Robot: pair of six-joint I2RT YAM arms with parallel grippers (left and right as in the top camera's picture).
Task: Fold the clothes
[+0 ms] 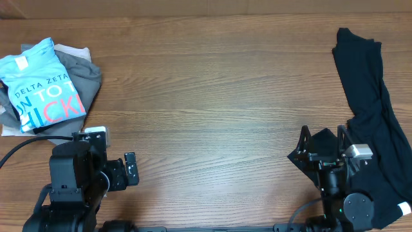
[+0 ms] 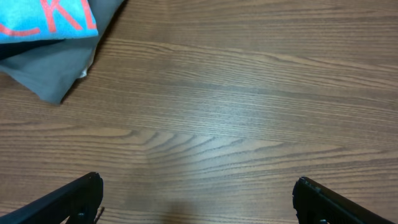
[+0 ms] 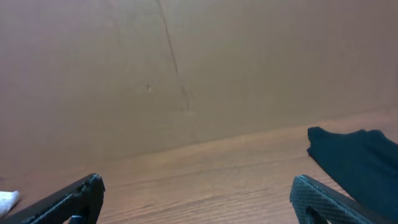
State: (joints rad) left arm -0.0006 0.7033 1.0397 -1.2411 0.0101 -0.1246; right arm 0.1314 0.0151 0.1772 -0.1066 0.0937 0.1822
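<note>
Two pincers hang spread wide and empty at the near edge of the brown wood-grain table: the left gripper over bare wood, the right gripper looking toward the far wall.

The clothes sit in two places. At the far left lies a folded light-blue cotton T-shirt with white and coral lettering, resting on a rumpled grey garment and a white one. Along the right edge a long, crumpled black garment runs from far to near, ending just beside the right arm.

The black piece looks like the one to fold next, and it carries the most risk. It is bunched, with no hem or sleeve plainly showing, so a pinch may catch a single layer or a stray fold and drag it into a twist. It also lies at the table's right side, where a pull outward could slide it off. On the left, a careless reach could topple the neat blue stack.
</note>
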